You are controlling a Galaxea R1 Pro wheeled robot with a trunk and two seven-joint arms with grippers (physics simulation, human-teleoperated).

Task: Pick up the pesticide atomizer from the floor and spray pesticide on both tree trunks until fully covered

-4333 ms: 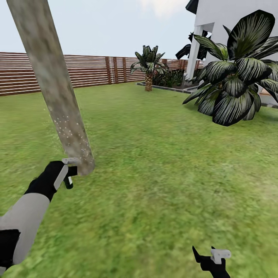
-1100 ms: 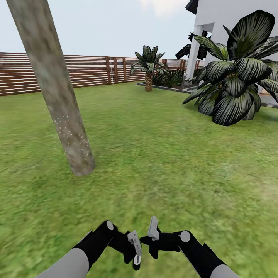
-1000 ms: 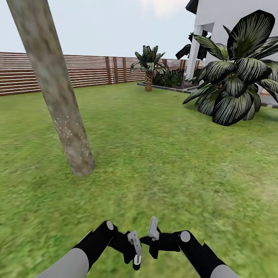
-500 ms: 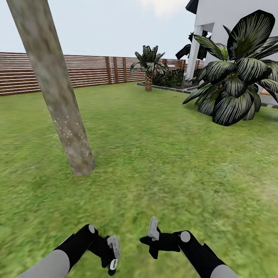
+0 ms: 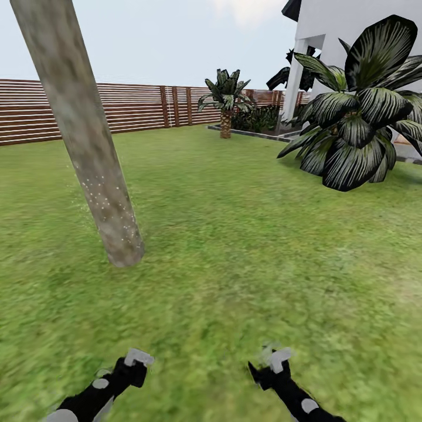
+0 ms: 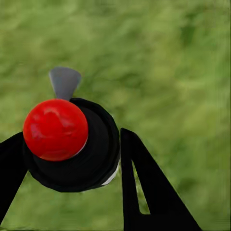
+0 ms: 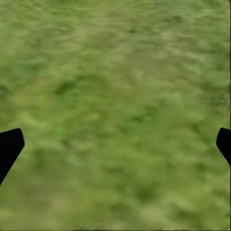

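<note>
On the lawn point(image 5: 246, 246) in the head view, we find both arms lower than half a second ago: then they were folded inward with the claws close together, and now they have dropped and spread toward the bottom edge, the left claw point(image 5: 136, 358) at about 7 o'clock and the right claw point(image 5: 275, 358) at about 5 o'clock, well apart and blurred. The scene itself has not shifted. From here we cannot tell how either claw stands. The tree trunk point(image 5: 88, 146) leans up at 10 o'clock, its lower part dusted with pale pesticide specks point(image 5: 108, 202), and open grass lies between it and the left claw. Behind it runs the slatted wooden fence point(image 5: 140, 108). At 12 o'clock stands a small palm point(image 5: 225, 97), and at 2 o'clock a broad-leaved dark bush point(image 5: 363, 111) in front of a white house point(image 5: 351, 35). Nothing stands between the claws and the trunk.

In the left wrist view, we see the pesticide atomizer point(image 6: 72, 144) from above, a black body with a red cap point(image 6: 55, 129) and a grey nozzle point(image 6: 64, 82) pointing at 12 o'clock. The left claw's black fingers point(image 6: 144, 192) close on it from both sides, so it is gripped, with grass beneath.

In the right wrist view, the right claw's fingertips point(image 7: 9, 144) sit at the far edges, at 9 and 3 o'clock, spread wide and holding nothing, with grass point(image 7: 115, 106) between them.
</note>
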